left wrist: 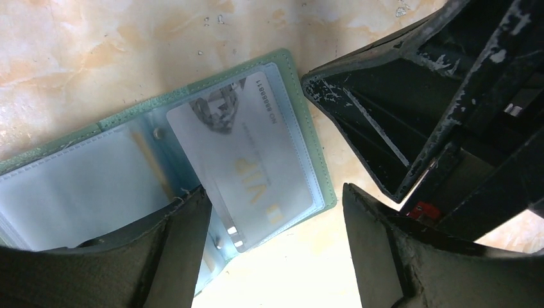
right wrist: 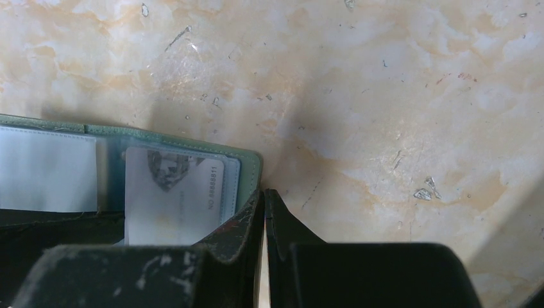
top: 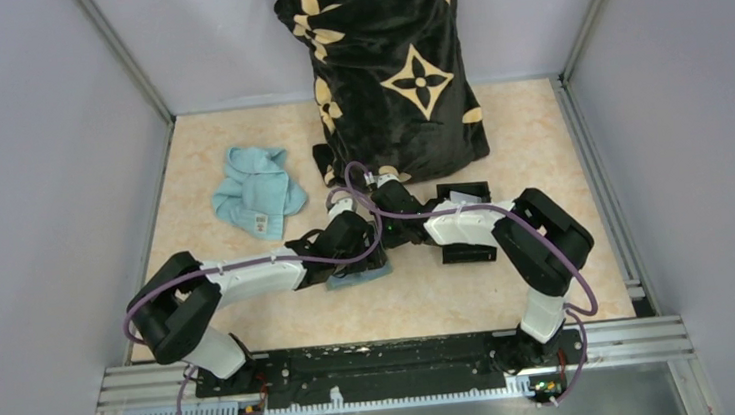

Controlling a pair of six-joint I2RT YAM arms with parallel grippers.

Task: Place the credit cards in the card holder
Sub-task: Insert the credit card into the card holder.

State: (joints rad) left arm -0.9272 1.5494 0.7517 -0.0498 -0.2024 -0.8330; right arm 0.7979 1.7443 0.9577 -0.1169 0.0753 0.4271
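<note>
The card holder (left wrist: 301, 109), a sage-green wallet, lies open and flat on the table, its clear sleeves facing up. A pale silvery credit card (left wrist: 247, 160) marked VIP sits in the right-hand sleeve. My left gripper (left wrist: 276, 253) hangs open just above the wallet's near edge, one finger (left wrist: 173, 256) over the sleeves and the other over bare table. My right gripper (right wrist: 264, 196) is shut with nothing in it, its tips at the wallet's green corner (right wrist: 251, 173). From above, the wallet (top: 358, 278) shows only partly under both wrists.
A black square box (top: 470, 251) lies under the right forearm. A light blue cloth (top: 257, 192) lies at the back left. A black fabric with tan flower shapes (top: 391, 65) hangs at the back centre. Grey walls close in the table.
</note>
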